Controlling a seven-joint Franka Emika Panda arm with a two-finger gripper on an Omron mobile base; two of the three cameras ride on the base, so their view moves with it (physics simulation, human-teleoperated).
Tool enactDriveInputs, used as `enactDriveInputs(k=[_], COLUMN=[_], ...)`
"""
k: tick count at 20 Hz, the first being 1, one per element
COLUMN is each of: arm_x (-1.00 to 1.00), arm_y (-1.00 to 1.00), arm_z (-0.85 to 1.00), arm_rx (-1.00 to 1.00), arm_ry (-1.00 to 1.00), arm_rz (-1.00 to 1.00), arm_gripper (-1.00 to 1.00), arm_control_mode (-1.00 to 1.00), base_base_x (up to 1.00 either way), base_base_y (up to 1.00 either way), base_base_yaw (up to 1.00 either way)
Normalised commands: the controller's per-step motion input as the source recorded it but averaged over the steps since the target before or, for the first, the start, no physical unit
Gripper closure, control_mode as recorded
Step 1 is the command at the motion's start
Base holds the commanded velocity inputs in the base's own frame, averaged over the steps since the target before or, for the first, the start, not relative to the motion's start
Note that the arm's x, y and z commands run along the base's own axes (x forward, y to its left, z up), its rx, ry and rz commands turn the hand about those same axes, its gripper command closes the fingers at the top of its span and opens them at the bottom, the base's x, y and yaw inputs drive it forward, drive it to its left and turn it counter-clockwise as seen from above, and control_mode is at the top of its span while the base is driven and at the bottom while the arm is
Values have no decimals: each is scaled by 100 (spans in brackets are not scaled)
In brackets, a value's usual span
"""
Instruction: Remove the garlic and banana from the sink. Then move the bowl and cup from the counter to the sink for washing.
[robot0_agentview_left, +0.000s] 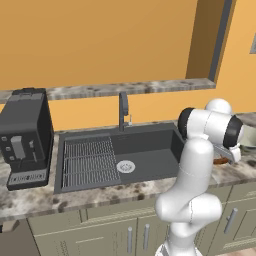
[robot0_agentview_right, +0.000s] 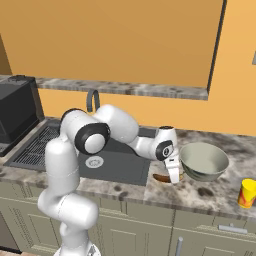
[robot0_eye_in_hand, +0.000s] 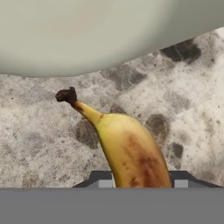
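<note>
Wall: orange wall (robot0_agentview_left: 100, 40) behind everything, with a speckled stone ledge (robot0_agentview_left: 125, 89) running along it.
Tabletop: mottled stone tabletop (robot0_agentview_right: 210, 192) over pale cabinet doors (robot0_agentview_left: 105, 232).
Sink: dark grey sink (robot0_agentview_left: 150, 165) set into the tabletop, ribbed wire rack (robot0_agentview_left: 89, 161) on its left side, round silver drain (robot0_agentview_left: 125, 166) near the middle, dark faucet (robot0_agentview_left: 123, 109) at the back rim.
Coffee machine: black coffee machine (robot0_agentview_left: 25, 137) stands on the tabletop just left of the sink.
My arm: it reaches over the sink's right edge, out above the tabletop.
Bowl: grey metallic bowl (robot0_agentview_right: 204, 161) with pale inside sits on the tabletop right of the sink, just beside my claw; in the hand view its pale underside (robot0_eye_in_hand: 100, 30) arches over the top.
Claw: my claw (robot0_agentview_right: 174, 176) points down at the tabletop between sink and bowl, its tips on either side of the banana's middle, gripping it.
Banana: yellow banana (robot0_eye_in_hand: 131, 151) with brown blotches, dark stem pointing away from me toward the bowl; it lies low over the stone, outside the sink; whether it touches I cannot tell.
Cup: small yellow cup (robot0_agentview_right: 247, 193) with a red mark stands on the tabletop, right of the bowl and apart from it.
</note>
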Motion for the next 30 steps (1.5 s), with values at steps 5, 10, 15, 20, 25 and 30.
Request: enactDriveInputs(k=[5,10,15,20,25,30], arm_x=[0,0,-3,-6,-7,-5], arm_y=[-8,-2,0,0,3,7], arm_z=[-14,-4,3,8,19,28], arm_rx=[0,0,0,0,0,0], arm_ry=[0,-1,-2,-2,-1,0], arm_rz=[-4,-5,-4,-4,-7,-5], arm_gripper=[-100,-100,-100,-100,-100,-100], arm_control_mode=[-100,-100,-100,-100,-100,-100], base_base_x=[0,0,0,0,0,0], base_base_y=[0,0,0,0,0,0], base_base_yaw=[0,0,0,0,0,0])
